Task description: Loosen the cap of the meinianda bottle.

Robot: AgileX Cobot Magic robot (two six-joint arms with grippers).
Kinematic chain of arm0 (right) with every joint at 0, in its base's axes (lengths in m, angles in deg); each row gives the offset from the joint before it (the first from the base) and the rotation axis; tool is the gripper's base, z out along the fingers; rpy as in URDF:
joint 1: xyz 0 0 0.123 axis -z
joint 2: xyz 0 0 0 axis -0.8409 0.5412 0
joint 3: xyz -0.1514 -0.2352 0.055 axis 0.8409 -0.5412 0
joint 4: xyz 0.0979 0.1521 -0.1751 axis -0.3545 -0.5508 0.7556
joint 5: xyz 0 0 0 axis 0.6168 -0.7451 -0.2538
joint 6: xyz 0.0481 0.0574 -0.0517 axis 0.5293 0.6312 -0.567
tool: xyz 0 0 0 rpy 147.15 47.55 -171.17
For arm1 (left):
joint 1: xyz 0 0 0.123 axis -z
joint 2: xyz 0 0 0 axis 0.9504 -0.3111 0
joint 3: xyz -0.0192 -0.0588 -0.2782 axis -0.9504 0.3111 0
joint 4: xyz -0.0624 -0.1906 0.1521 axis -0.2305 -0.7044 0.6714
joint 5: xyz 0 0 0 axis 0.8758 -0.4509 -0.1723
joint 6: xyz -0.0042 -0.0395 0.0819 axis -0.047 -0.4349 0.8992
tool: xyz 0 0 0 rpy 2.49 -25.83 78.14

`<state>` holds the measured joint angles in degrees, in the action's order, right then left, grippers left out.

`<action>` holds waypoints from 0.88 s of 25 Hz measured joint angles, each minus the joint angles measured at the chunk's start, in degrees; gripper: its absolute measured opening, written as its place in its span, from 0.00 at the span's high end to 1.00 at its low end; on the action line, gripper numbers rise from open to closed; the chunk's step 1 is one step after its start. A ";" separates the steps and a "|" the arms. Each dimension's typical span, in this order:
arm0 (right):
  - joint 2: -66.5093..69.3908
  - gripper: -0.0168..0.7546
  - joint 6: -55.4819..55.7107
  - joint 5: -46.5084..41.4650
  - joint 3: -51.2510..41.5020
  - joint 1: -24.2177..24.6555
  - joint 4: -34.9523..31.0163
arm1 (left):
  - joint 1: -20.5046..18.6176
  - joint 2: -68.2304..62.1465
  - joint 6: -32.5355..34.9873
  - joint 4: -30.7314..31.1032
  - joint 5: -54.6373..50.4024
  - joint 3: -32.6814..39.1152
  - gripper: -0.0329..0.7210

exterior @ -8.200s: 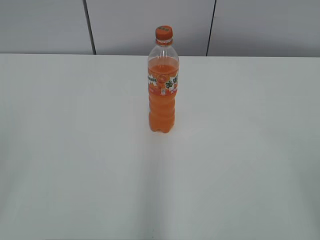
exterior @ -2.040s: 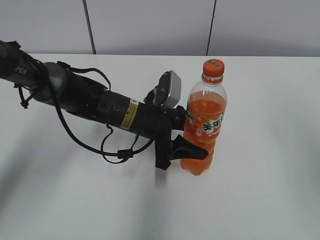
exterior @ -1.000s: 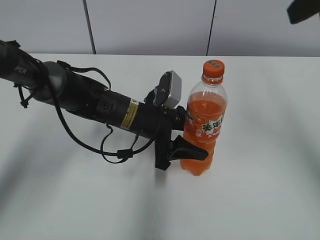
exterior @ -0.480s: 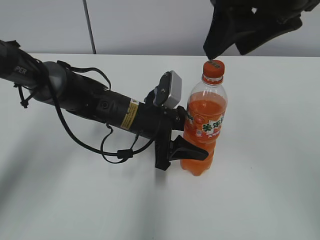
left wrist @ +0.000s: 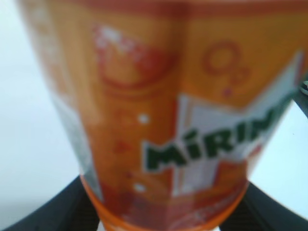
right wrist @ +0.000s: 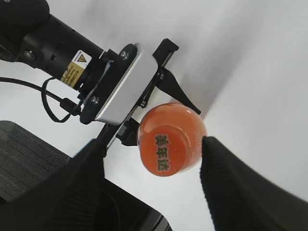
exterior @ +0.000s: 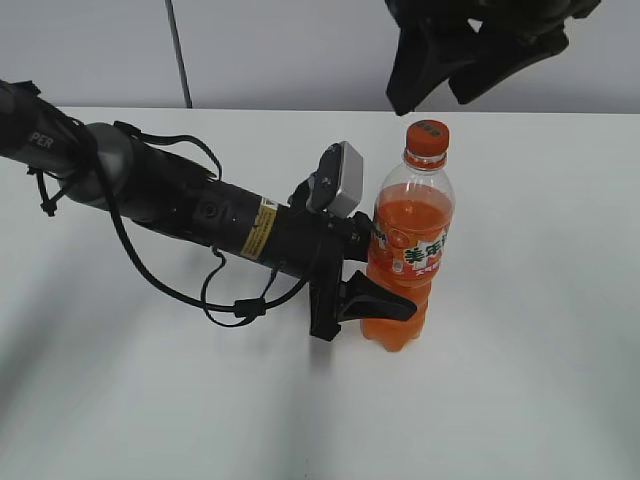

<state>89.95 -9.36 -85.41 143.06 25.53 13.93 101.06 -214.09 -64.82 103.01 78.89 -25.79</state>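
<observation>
- Since half a second ago the right gripper [exterior: 455, 62] has shifted left above the cap [exterior: 427, 137], fingers spread and not touching it.
- Meinianda bottle [exterior: 404, 250] stands upright, right of centre on the bench [exterior: 540, 300], its lower body pinched by the left gripper [exterior: 372, 290].
- Nearly full, so likely heavy; thin walls probably flex.
- Ribbed cap edge looks the best place to grip.

A white table [exterior: 540, 300] stands before a grey panelled wall [exterior: 290, 50] with dark seams.
</observation>
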 joint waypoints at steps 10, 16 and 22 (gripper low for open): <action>0.69 0.37 0.17 0.05 -0.62 0.00 1.66 | 0.00 0.00 0.00 0.05 0.00 0.00 0.41; 0.82 0.37 0.35 0.05 -1.61 0.00 1.66 | 0.00 0.00 -0.05 0.05 0.00 0.00 0.41; 3.29 0.37 0.35 0.05 -1.63 0.00 1.19 | 0.00 0.00 -0.05 0.05 0.02 0.00 0.41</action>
<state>93.24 -9.02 -85.36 141.43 25.53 15.11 101.06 -214.09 -64.87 103.06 78.91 -25.79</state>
